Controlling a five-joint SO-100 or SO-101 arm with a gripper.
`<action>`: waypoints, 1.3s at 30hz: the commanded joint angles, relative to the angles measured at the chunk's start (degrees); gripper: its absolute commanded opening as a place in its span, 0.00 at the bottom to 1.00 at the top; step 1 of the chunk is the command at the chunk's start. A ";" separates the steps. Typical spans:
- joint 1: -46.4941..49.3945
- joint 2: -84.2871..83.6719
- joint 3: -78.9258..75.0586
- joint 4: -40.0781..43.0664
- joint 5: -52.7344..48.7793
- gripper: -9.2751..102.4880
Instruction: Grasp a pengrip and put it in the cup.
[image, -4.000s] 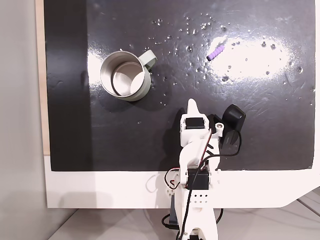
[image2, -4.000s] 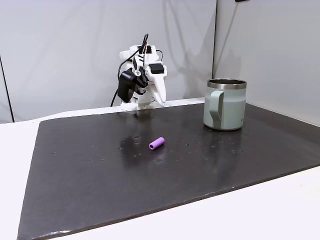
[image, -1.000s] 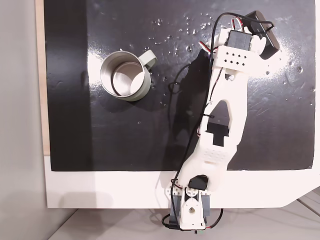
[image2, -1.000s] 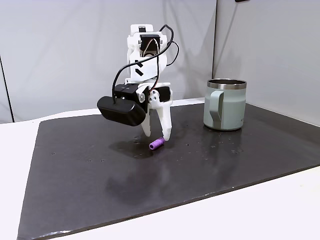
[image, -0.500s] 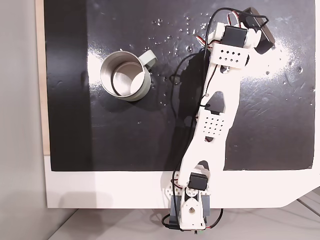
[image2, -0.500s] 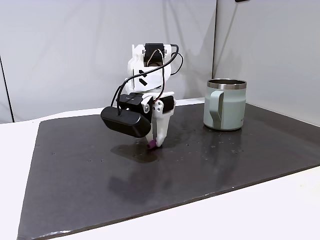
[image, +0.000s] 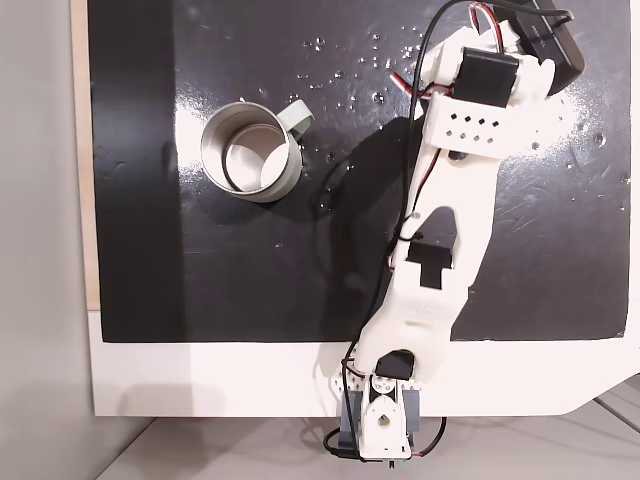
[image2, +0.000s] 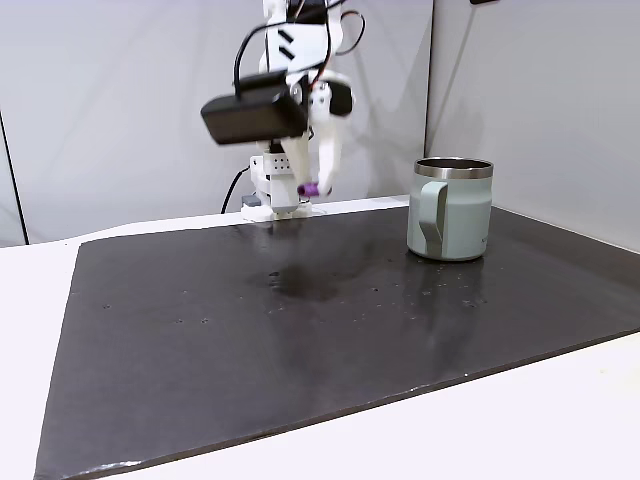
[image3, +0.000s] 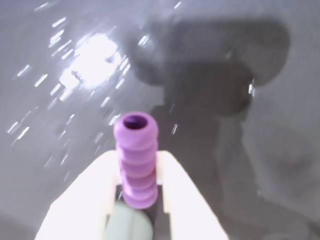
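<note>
The pengrip (image3: 136, 160) is pinched between the two white fingers (image3: 185, 205) of the hand (image3: 137, 197), seen closest in the wrist view: a short lilac tube with rounded ribs and an open dark bore at its far end, sticking out past the fingertips. In the fixed view from the side, the hand (image2: 318, 185) hangs well above the dark tabletop (image2: 300, 340) with the pengrip (image2: 310, 189) showing as a small purple dot at its tip, and the cup (image2: 450, 208) stands well apart to the right in that view.

By its look the pengrip should be very light, soft and rubbery. The ribs ought to give the fingers some bite, so slipping seems unlikely, though a hard squeeze would probably flatten the hollow tube. The hold looks to be across its lower half (the near end is in view between the fingers, but how deep it sits is hard to say). A grip across the middle of the ribbed barrel seems the soundest place. Nothing about it looks fragile.

From above, the cup (image: 252, 152) shows a shiny, empty inside. No brand, label or writing can be read on the cup, the pengrip or the arm.
</note>
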 joint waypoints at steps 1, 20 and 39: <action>-3.16 20.65 8.61 0.53 0.26 0.08; -32.61 31.90 11.78 0.26 33.22 0.08; -41.48 19.34 16.52 0.26 39.73 0.08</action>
